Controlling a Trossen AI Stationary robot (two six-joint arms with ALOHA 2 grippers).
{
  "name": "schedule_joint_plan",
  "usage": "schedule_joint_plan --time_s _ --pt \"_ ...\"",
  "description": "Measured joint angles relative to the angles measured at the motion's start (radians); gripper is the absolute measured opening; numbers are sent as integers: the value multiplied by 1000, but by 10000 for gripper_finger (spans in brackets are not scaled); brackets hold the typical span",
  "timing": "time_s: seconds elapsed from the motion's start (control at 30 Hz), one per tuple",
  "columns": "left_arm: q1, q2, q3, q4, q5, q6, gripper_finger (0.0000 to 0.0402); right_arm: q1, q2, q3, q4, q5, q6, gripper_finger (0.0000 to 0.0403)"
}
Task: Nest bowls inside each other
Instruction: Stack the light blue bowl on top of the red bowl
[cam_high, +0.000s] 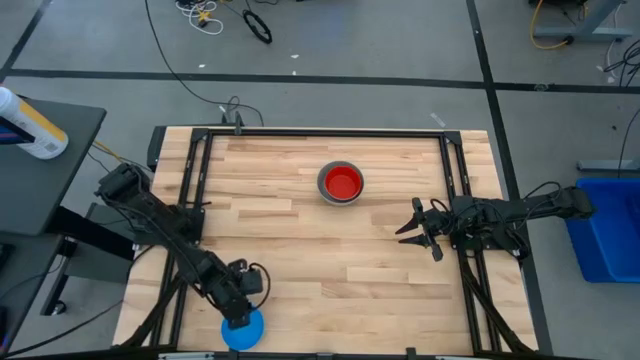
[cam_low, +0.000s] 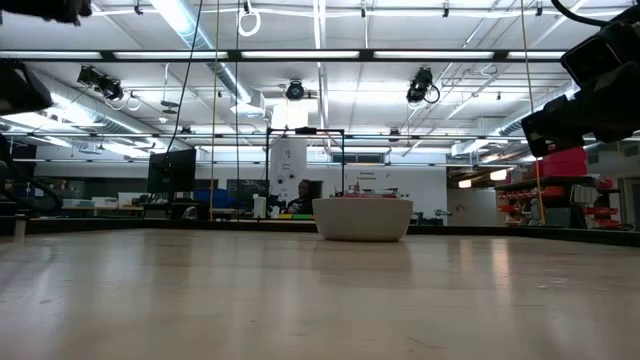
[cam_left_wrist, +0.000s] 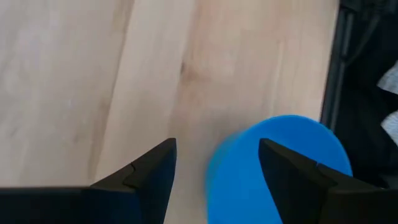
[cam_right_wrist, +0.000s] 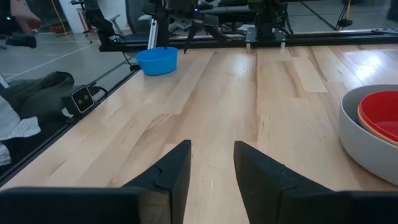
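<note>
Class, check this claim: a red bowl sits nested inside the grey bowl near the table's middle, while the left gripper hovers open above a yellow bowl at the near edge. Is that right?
Not quite. The bowl under the left gripper is light blue, not yellow, as the high view shows. The rest holds: the red bowl sits nested inside the grey bowl, and the left gripper's jaws stand open.

The table (cam_high: 300, 250) was of pale, light-brown wood in long planks with visible grain, framed by a black metal rail (cam_high: 320, 132). A grey bowl (cam_high: 341, 184) held a red bowl (cam_high: 343, 183) inside it, with a thin yellow rim showing between the two in the right wrist view, and a light blue bowl (cam_high: 243, 329) sat at the table's near edge. Both arms and their grippers, left (cam_high: 240, 318) and right (cam_high: 412, 230), were black, and the surrounding floor was grey with black tape lines.
</note>
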Motion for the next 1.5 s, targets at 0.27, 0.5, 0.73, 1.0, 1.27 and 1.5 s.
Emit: schedule_joint_plan --time_s 0.27,0.5,0.73,1.0,1.27,1.5 --pt "-69 0 -86 104 -51 -111 236 0 0 0 0 -3 29 130" --pt "-164 0 -109 174 -173 -220 236 0 0 0 0 -3 44 133" --pt "-168 0 -109 149 -226 -235 235 0 0 0 0 -3 44 134" --pt "-164 119 -109 236 -159 -260 210 0 0 0 -1 -29 51 132" --pt "-164 139 -108 255 -148 -217 154 0 0 0 -5 -29 52 133" --pt "-164 133 -57 180 -145 -158 122 0 0 0 -5 -28 51 131"
